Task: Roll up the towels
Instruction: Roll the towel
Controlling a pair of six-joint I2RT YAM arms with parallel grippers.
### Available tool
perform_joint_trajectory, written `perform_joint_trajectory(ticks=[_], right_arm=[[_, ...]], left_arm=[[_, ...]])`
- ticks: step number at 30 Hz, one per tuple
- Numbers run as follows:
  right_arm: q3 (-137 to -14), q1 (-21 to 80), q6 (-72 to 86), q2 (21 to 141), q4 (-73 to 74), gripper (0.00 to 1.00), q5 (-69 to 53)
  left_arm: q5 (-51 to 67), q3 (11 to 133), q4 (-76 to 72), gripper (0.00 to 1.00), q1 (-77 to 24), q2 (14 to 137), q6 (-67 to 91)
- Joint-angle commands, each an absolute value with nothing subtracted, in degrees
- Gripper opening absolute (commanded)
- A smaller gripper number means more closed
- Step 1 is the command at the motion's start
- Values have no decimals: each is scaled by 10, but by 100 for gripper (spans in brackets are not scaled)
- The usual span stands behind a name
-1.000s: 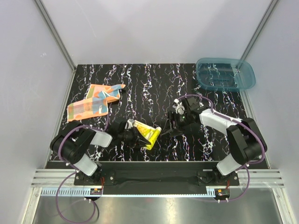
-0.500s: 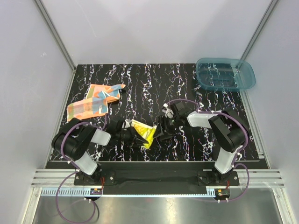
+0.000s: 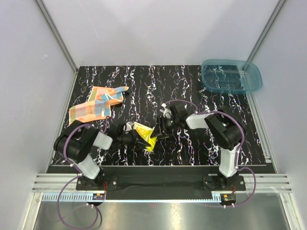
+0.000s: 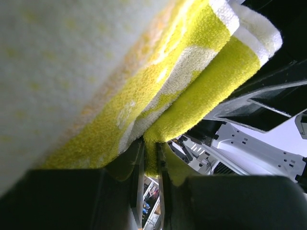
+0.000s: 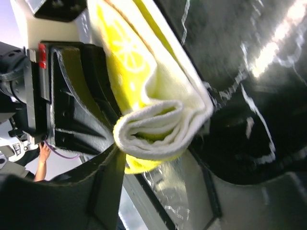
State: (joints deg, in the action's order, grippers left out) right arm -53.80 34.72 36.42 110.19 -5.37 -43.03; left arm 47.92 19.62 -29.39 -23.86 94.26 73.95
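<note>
Black marbled table [image 3: 192, 86], both arms [image 3: 211, 122] low, inward, fingers [image 5: 108, 191] at yellow towel [image 3: 146, 135].

Bright even light; yellow towel [image 4: 72, 72] blurred close-up, glare on table [image 5: 268, 57].

The right gripper [image 3: 157, 133] has travelled left across the desk [image 3: 158, 86] to the yellow towel [image 3: 145, 134]. Its fingers now flank the rolled end (contact cannot be confirmed). The right arm [image 3: 225, 132] has folded, with its elbow swung in toward centre. The towel has bunched shorter and shifted slightly left with the left gripper [image 3: 133, 137].
</note>
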Motion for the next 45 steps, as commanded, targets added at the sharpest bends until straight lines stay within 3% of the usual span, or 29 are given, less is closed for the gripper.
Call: perform_joint_trajectory(ticks=[1, 5, 8, 11, 13, 18, 22, 25, 32, 45], right_arm=[[-534, 360, 362, 1147, -90, 55, -373], [-538, 367, 373, 1167, -111, 46, -373], [-543, 370, 378, 1172, -113, 33, -368], [-553, 369, 374, 1170, -94, 20, -355], [-561, 370, 369, 1163, -54, 19, -333], [-588, 370, 338, 1132, 52, 18, -277], [-603, 374, 325, 1095, 138, 18, -230], [-617, 382, 319, 1080, 184, 18, -207], [-676, 407, 306, 1079, 276, 19, -177], [-708, 413, 301, 1106, 323, 20, -166]], left_arm=[[504, 177, -285, 16, -231, 962, 757], [513, 175, -299, 17, -230, 965, 757], [516, 174, -299, 22, -229, 961, 753], [494, 190, -215, 38, -229, 936, 703], [454, 222, -136, 48, -229, 917, 660], [353, 286, 82, 52, -234, 845, 551], [142, 371, 280, 52, -274, 766, 492], [9, 443, 350, 52, -338, 722, 474], [-140, 544, 340, 52, -528, 715, 412], [-240, 553, 249, 48, -648, 861, 403]])
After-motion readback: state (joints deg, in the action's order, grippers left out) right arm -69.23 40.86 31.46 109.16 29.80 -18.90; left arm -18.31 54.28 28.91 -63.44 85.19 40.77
